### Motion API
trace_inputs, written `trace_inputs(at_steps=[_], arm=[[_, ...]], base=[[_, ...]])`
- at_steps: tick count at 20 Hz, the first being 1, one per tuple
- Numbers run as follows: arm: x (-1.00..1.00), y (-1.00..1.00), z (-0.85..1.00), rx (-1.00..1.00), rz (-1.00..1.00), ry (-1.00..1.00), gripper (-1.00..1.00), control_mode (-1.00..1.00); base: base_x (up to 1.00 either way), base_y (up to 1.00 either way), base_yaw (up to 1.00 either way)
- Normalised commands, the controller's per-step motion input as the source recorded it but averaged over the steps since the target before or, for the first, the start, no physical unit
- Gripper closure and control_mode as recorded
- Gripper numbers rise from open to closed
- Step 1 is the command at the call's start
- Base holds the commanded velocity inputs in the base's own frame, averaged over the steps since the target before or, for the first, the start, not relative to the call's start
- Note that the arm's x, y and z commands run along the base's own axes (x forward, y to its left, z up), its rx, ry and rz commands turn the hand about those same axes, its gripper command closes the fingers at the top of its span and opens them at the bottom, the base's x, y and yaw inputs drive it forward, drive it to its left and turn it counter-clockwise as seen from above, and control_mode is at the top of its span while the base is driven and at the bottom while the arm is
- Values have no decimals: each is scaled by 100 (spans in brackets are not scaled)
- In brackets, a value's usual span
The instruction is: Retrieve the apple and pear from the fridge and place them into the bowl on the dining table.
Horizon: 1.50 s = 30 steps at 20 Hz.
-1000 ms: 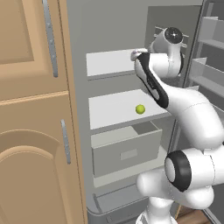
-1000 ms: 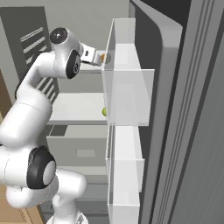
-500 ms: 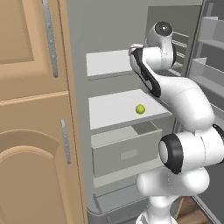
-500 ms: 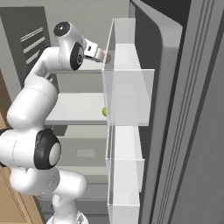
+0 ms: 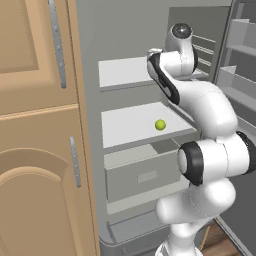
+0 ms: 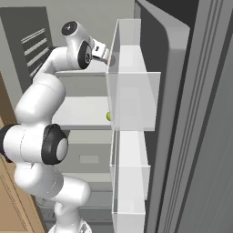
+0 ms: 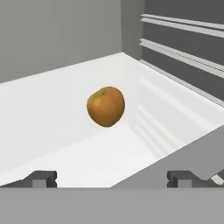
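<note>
1. Fridge door is open; arm reaches into the upper shelf, wrist up at that level.
2. Fingers are spread wide apart with nothing between them; the 2 tips frame the bottom of the hand view.
3. Apple, orange-brown, sits on the white upper shelf straight ahead of the fingers, near but not touching them, close to the inner corner of the fridge.
4. Small yellow-green fruit, likely the pear, lies on the middle shelf below, toward its right front; also peeks out beside the door bins in the right base view.
5. Grey drawer under the middle shelf is shut. Tan wooden cabinet stands left of the fridge.
6. Progress, judged: early. Fridge opened, approach to the apple under way, nothing grasped yet.
7. Left to do: close on the apple, lift out, carry to the bowl on the dining table, release, then come back for the pear and repeat. Both fruits are in the fridge, so 0 of 2 delivered.
</note>
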Motion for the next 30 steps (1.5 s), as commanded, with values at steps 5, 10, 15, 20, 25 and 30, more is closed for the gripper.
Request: trace_inputs(at_steps=[5,10,15,20,25,30], arm=[[34,-5,-26,0,-3,3,-100,-100],[45,0,-23,0,-3,3,-100,-100],[56,0,-6,0,-4,2,-100,-100],[53,0,0,0,-6,2,-100,-100],[49,0,-1,0,-6,2,-100,-100],[43,-1,-3,0,-5,2,-100,-100]], base=[[0,0,0],[0,0,0],[0,0,0],[0,0,0],[0,0,0],[0,0,0]])
